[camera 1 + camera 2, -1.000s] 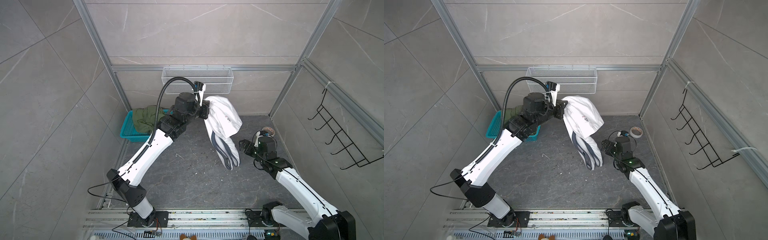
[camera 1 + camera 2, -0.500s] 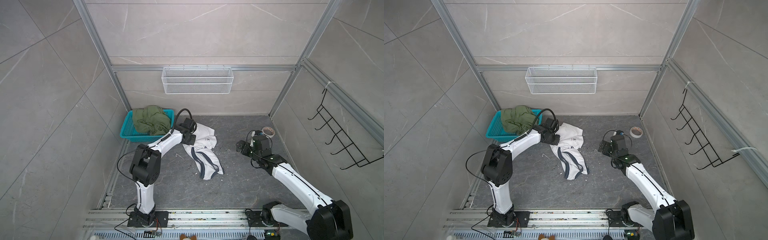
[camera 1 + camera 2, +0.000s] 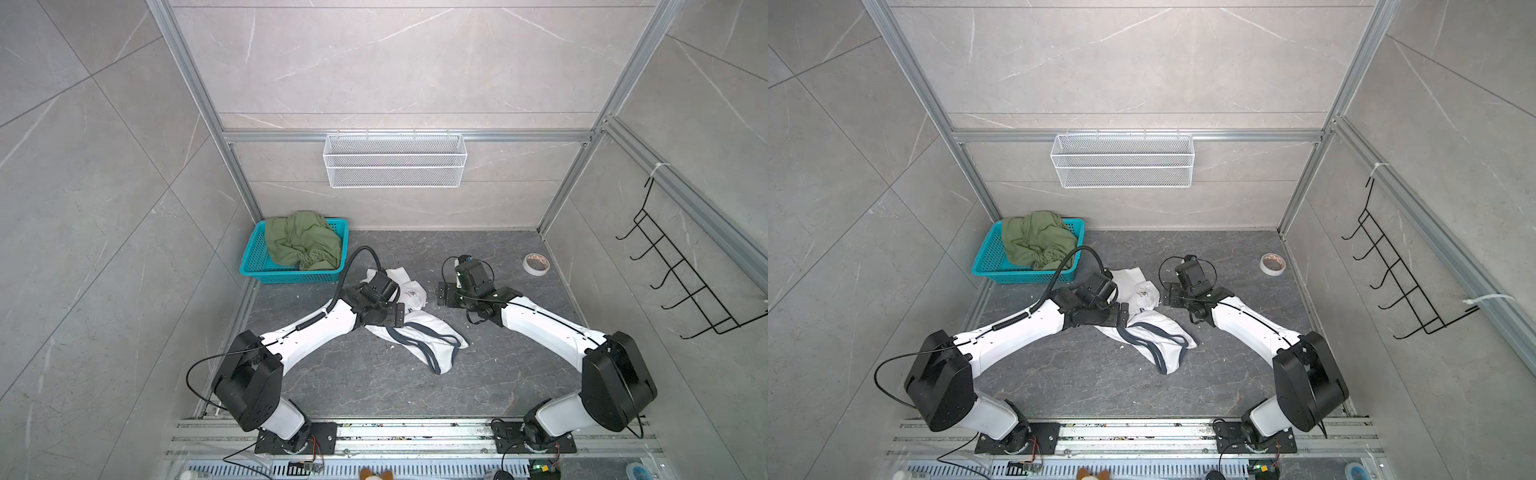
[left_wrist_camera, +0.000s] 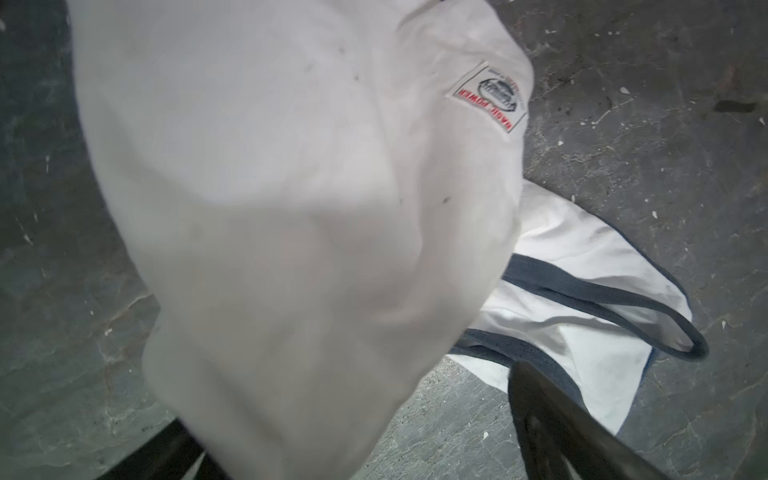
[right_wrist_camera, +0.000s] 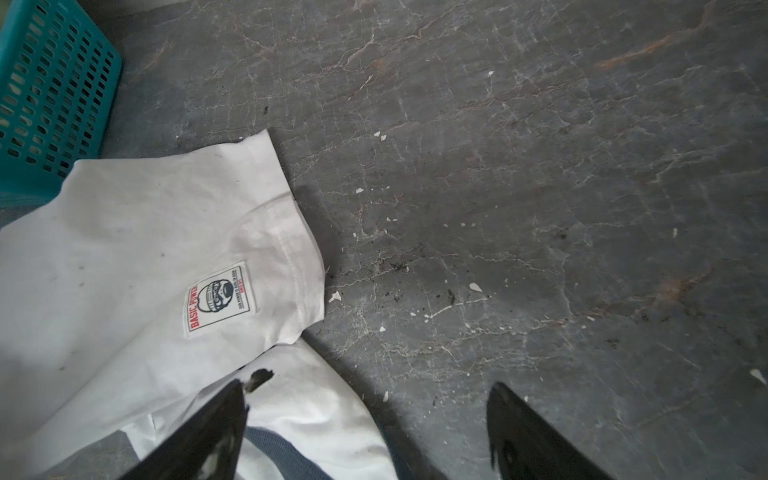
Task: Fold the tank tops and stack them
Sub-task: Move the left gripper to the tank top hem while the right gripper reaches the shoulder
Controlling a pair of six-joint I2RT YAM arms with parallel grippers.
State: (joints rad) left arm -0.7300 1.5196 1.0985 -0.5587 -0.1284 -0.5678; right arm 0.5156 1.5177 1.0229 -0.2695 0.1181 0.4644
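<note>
The white tank top (image 3: 415,328) with dark trim lies crumpled on the dark floor in both top views (image 3: 1154,336). My left gripper (image 3: 399,313) sits low over its left part, jaws wide apart. In the left wrist view the loose white tank top (image 4: 291,208) bulges between the spread fingers (image 4: 552,424) of that gripper (image 4: 349,399), unpinched. My right gripper (image 3: 441,293) is open at the cloth's right edge. In the right wrist view that gripper (image 5: 368,386) straddles the hem of the white tank top (image 5: 124,270). The olive green tank top (image 3: 301,245) is bunched in the basket.
A teal basket (image 3: 291,276) stands at the back left corner, close to the cloth (image 5: 50,83). A tape roll (image 3: 536,264) lies at the back right. A wire shelf (image 3: 395,160) hangs on the back wall and a black hook rack (image 3: 685,282) on the right wall.
My left arm came down from high up with the white tank top, laid it on the floor and opened its jaws. The right gripper moved left to the cloth's edge.
</note>
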